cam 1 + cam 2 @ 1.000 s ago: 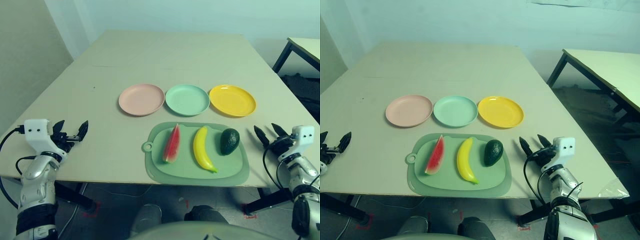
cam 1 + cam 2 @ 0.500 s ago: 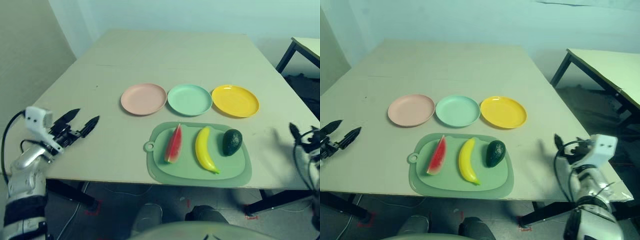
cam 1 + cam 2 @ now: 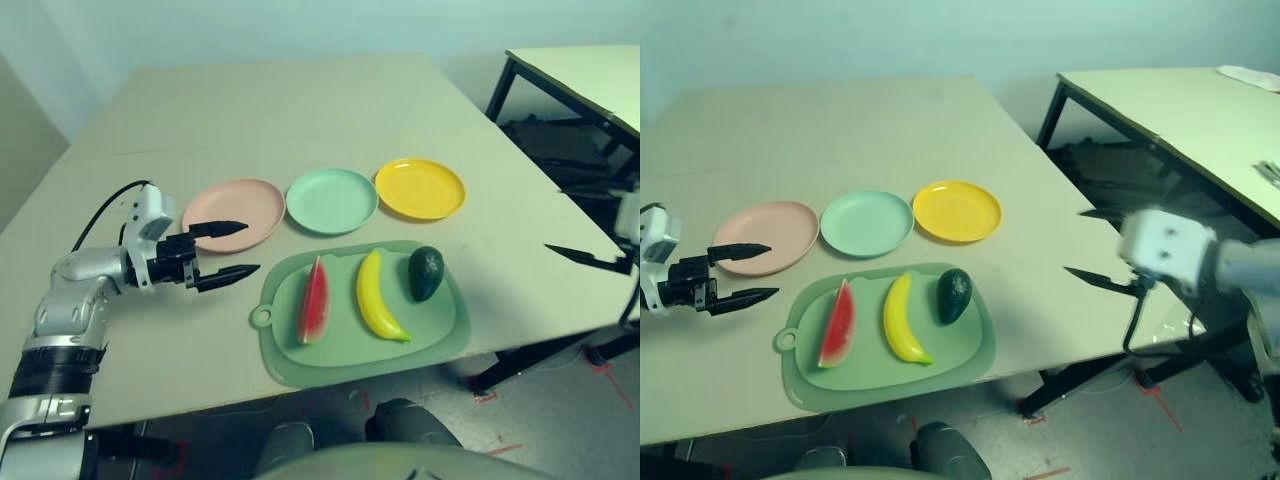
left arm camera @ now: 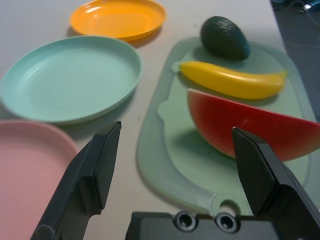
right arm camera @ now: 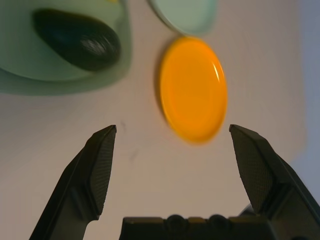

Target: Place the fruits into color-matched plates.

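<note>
Fruits are untouched: the watermelon wedge (image 3: 313,313), banana (image 3: 377,296) and avocado (image 3: 425,273) all lie on the green mat (image 3: 300,367), none yet in a plate. What has changed is the left gripper (image 3: 234,249): a second ago it hovered at the counter's (image 3: 300,110) near edge, and now it has swung in, fingers spread and empty, with the wedge just ahead of it and the pink plate (image 3: 262,195) beside it. The right gripper (image 5: 175,150), also spread and empty, has pulled out past the counter's side, the yellow plate (image 3: 420,188) ahead of it. Judging from this, the avocado looks to be the first pick.
</note>
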{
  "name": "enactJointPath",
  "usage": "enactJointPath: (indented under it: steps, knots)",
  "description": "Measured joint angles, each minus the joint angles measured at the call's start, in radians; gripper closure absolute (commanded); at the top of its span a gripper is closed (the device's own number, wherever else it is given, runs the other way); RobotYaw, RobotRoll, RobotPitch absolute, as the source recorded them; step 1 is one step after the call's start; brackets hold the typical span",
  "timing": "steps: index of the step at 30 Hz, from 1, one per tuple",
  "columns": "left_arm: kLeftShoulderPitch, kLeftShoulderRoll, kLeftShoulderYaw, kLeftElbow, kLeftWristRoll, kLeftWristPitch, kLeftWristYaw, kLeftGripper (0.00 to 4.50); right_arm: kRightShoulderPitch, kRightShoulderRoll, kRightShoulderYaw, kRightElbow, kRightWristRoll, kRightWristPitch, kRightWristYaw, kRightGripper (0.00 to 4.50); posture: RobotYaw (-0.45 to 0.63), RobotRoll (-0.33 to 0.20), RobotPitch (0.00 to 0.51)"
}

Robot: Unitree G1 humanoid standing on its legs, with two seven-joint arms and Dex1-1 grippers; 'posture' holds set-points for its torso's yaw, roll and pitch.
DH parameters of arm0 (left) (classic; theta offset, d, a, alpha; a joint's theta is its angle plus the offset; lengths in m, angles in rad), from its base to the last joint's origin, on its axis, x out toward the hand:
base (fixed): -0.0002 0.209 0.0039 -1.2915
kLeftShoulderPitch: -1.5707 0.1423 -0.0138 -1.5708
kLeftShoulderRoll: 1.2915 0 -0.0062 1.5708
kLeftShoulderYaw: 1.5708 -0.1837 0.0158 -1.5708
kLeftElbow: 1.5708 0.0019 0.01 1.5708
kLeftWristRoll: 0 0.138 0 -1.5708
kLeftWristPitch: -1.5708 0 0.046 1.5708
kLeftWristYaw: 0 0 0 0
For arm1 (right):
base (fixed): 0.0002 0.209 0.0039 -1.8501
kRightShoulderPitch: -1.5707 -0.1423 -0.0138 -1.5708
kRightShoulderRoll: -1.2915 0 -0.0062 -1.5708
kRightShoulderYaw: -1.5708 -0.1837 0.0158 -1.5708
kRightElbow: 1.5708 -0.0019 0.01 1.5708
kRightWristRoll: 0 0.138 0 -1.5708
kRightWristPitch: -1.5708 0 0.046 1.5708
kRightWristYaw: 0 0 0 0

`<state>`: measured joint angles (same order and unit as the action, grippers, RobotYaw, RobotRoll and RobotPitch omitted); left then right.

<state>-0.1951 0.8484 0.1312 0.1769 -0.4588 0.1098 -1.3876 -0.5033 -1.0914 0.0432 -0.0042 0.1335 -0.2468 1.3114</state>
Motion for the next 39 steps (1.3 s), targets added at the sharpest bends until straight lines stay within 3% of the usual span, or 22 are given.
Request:
enactJointPath:
  steps: [4,8,13,25,39]
  knots:
    - [0.027,0.011,-0.02,-0.046,0.024,-0.001,-0.007,0.04,-0.165,0.066,0.169,-0.006,-0.073,-0.038,0.127,0.0,-0.06,0.0,0.024]
    - [0.053,0.019,-0.015,-0.11,0.026,0.007,0.014,0.04,-0.22,0.092,0.298,-0.002,-0.151,-0.038,0.238,0.0,-0.01,0.0,0.029]
    - [0.114,0.035,0.015,-0.166,0.026,0.013,0.05,0.04,-0.272,0.113,0.375,0.051,-0.239,-0.103,0.293,0.0,0.04,0.0,0.035]
    - [0.147,0.025,0.021,-0.239,0.024,0.033,0.119,0.04,-0.361,0.294,0.476,0.287,-0.411,-0.194,0.26,0.0,0.09,0.0,0.044]
    - [0.07,0.037,0.018,-0.211,0.031,0.012,0.09,0.04,-0.343,0.309,0.491,0.311,-0.428,-0.184,0.282,0.0,0.1,0.0,0.043]
